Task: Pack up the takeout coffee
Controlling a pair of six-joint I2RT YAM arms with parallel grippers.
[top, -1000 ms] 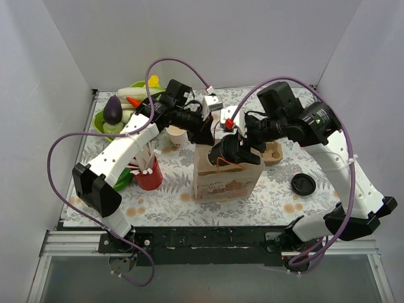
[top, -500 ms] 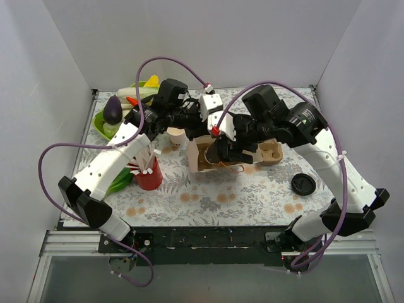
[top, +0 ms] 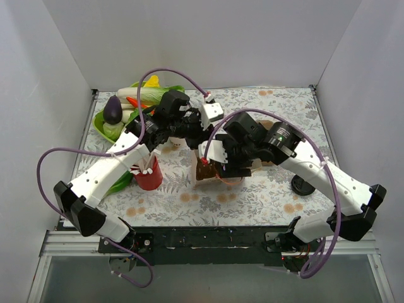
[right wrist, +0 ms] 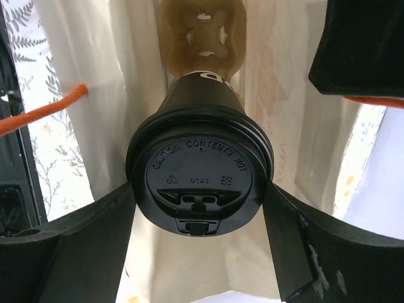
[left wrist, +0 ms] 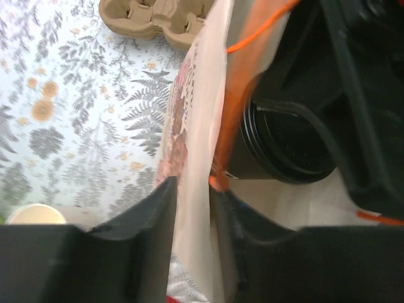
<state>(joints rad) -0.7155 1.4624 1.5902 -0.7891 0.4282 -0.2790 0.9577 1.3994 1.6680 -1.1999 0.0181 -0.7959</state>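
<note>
Between the two arms, mid-surface (top: 252, 196), the packing is well under way but, by the look of it, not finished. The right gripper (right wrist: 201, 189) grasps the coffee (right wrist: 201, 177) just under its black lid, one finger on each side. The cup already sits inside the mouth of the paper bag (left wrist: 189, 126), whose pale walls rise on both sides of it in the right wrist view. It hangs in the grip and has not been set on the bag's floor.

The left gripper (left wrist: 192, 196) straddles one bag wall near the rim, a finger on each face of the paper. It no longer clamps that wall but has eased off. A cardboard carrier (left wrist: 158, 19) lies on the surface just beyond the bag.

What seems left is to lower the cup upright to the bottom, release it, and draw the right gripper out without dragging the bag over.
</note>
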